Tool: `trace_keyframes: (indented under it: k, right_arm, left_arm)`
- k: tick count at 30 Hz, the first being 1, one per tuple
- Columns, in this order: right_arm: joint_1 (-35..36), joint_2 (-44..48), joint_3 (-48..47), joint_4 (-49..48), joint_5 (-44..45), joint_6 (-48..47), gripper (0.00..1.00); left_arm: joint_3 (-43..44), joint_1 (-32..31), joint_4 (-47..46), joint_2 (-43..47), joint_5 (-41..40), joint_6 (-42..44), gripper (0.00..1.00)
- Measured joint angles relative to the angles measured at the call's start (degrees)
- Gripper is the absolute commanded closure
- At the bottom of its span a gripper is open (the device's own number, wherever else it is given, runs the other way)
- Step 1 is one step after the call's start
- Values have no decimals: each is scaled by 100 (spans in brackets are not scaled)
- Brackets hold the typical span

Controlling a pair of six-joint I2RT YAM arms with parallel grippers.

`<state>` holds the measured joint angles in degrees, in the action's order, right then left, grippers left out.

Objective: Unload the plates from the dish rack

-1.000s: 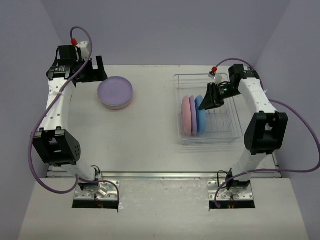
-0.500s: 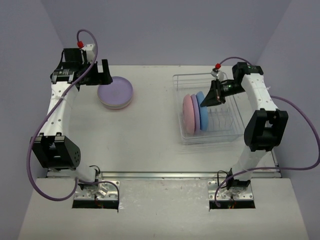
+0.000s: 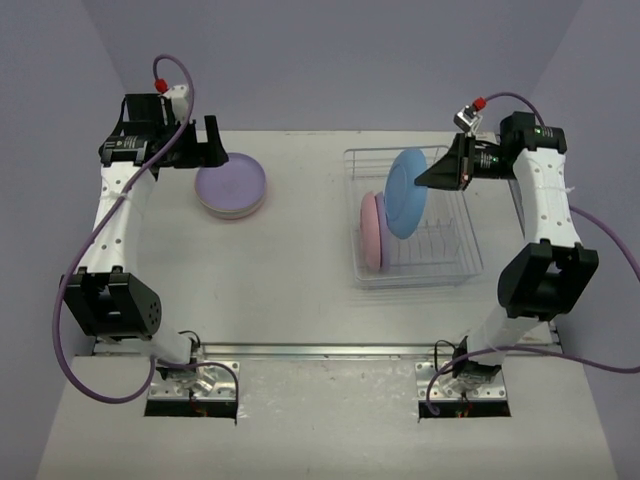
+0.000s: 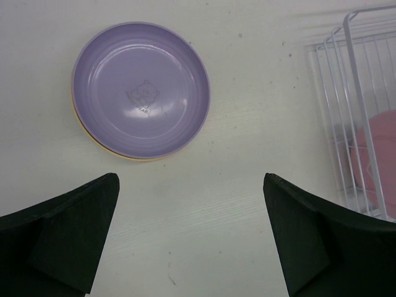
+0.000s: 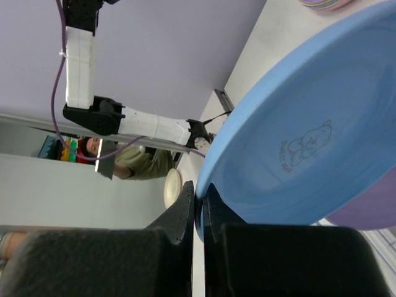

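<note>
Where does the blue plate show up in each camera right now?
Top external: blue plate, held over the dish rack by the right end effector.
Left wrist: not in it.
Right wrist: fills the right side.
Shared landmark: lilac plate on the table, seen in the top and left wrist views.

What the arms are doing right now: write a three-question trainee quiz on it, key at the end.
1. True or false: the right pincer is shut on the blue plate.
2. The uppermost unloaded plate is: A pink, B lilac, C blue.
3. Fill in: the pink plate stands on edge in the ____.
Key: 1 true; 2 B; 3 dish rack.
</note>
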<state>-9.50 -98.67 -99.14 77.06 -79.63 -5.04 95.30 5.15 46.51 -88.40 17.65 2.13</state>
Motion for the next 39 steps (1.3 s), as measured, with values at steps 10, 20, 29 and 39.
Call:
trace_keyframes:
  k: [10, 20, 29, 39]
  right_arm:
    - [948, -63, -2515, -4, 1767, -846, 100]
    - [5156, 1809, 458, -2280, 7396, -3322, 100]
    - [6669, 1853, 2623, -4546, 10371, -5616, 100]
    - [7257, 1575, 2823, -5640, 11156, -6498, 100]
  left_arm:
    - [86, -17, -17, 26, 823, -100, 0]
    - [837, -37, 128, 105, 1164, -97, 0]
    - [1280, -691, 705, 106, 1457, 465, 10]
    - [654, -1521, 1057, 103, 921, 906, 61]
